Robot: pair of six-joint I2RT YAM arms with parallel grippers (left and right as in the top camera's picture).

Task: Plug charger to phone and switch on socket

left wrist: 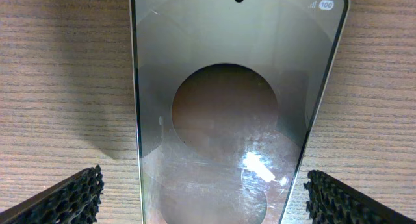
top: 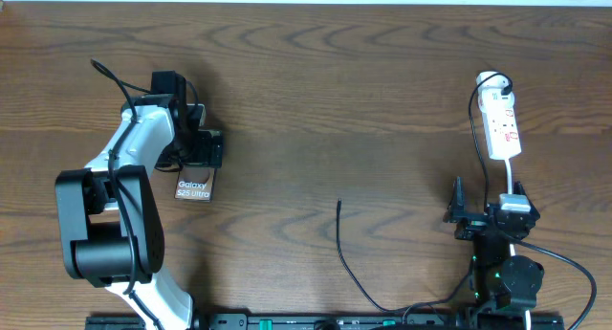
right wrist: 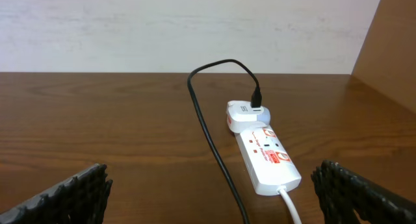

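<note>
We take the phone [top: 194,185] as our landmark: a flat, glossy bronze slab with rounded corners, lying on the dark wood-grain bench [top: 306,81] with white "Galaxy S25 Ultra" lettering at its near end. In the left wrist view its polished face [left wrist: 234,120] mirrors a round dark shape and a bright glare spot, and a small punch-hole lens sits at its far edge. The left gripper [left wrist: 211,204] hangs right over the phone, spread wide, with its black honeycomb-textured pads [left wrist: 71,198] flanking the phone's long edges and a strip of bare wood showing on each side. Off to the phone's right, apart from it, lies the free end of the charger [top: 340,244], a thin, matte black cable whose small tip points to the far edge while the rest curves to the near edge. Farther right of the phone, well apart, is the socket [top: 502,127], an elongated white plastic strip with red markings. At its far end stands a rounded white adapter [right wrist: 246,113] with a small black plug in it, and a smooth white cord [right wrist: 290,208] leaves its near end. The right gripper [right wrist: 214,198], farthest from the phone, sits just on the near side of the socket, also spread wide and holding nothing.
</note>
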